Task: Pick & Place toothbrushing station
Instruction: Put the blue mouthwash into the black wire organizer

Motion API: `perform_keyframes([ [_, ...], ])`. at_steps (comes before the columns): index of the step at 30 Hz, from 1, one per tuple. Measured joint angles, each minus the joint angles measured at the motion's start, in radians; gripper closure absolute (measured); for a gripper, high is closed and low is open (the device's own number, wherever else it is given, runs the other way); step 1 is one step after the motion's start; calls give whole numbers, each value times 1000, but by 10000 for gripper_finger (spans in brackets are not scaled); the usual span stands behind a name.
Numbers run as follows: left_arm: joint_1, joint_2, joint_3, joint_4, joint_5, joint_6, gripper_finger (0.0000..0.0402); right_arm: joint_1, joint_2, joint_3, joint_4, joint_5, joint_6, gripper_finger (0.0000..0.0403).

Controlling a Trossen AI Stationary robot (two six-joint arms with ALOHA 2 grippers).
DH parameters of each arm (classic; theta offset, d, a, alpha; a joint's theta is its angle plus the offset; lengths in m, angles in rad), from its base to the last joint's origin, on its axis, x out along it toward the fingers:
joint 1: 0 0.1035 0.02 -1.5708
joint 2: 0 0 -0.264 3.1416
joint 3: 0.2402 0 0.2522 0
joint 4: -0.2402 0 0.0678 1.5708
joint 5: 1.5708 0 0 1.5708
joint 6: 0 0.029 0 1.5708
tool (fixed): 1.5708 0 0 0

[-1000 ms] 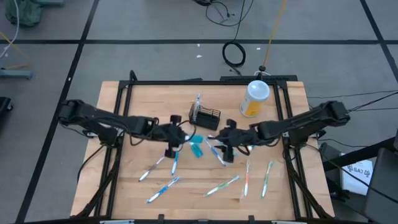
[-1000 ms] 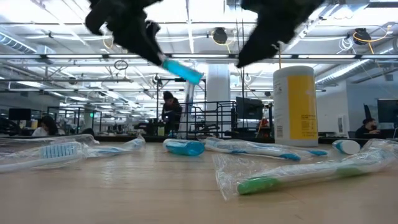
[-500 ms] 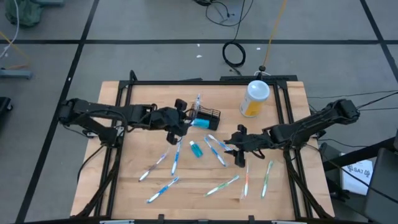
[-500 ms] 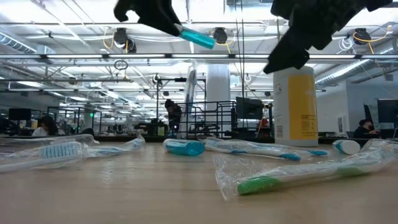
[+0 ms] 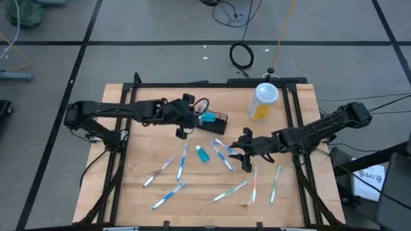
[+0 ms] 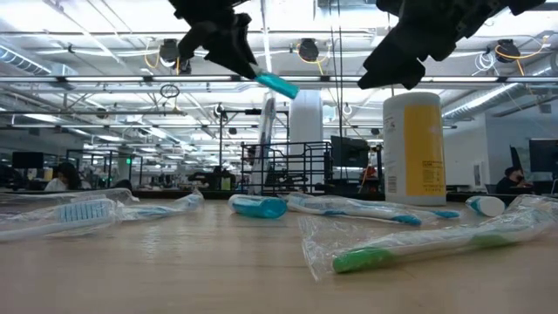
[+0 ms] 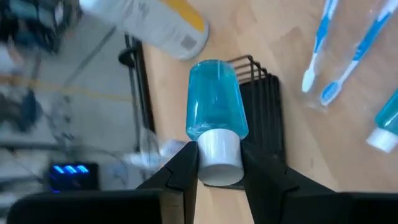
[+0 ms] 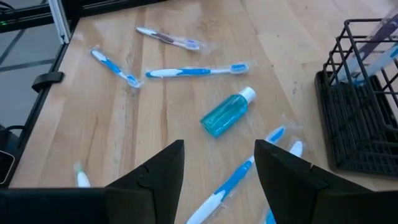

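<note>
Holding the left pincer (image 7: pixel 219 163) clamped on the blue bottle's (image 7: pixel 212 98) white cap, centre it above an open caddy (image 5: pixel 212 120) compartment before lowering, right pincer (image 8: pixel 219 163) idling apart

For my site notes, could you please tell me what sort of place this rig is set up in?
Probably a large open lab or office floor. The low view shows exposed ceiling pipes and strip lights and people seated at monitors far behind the wooden table; from above, a cable lies coiled on a smooth grey floor.
</note>
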Motion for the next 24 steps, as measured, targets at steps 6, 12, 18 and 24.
perform_keyframes([
  [6,-41,128,175,-123,-62,132,300,0,0,0,24,0,-19,216],
  [12,-13,352,432,-370,-71,279,300,1,1,0,29,-1,-21,216],
  [18,11,467,567,-500,-115,438,300,9,0,0,26,-3,-21,216],
  [24,33,475,606,-519,-121,566,300,11,0,0,19,-3,-22,216],
])
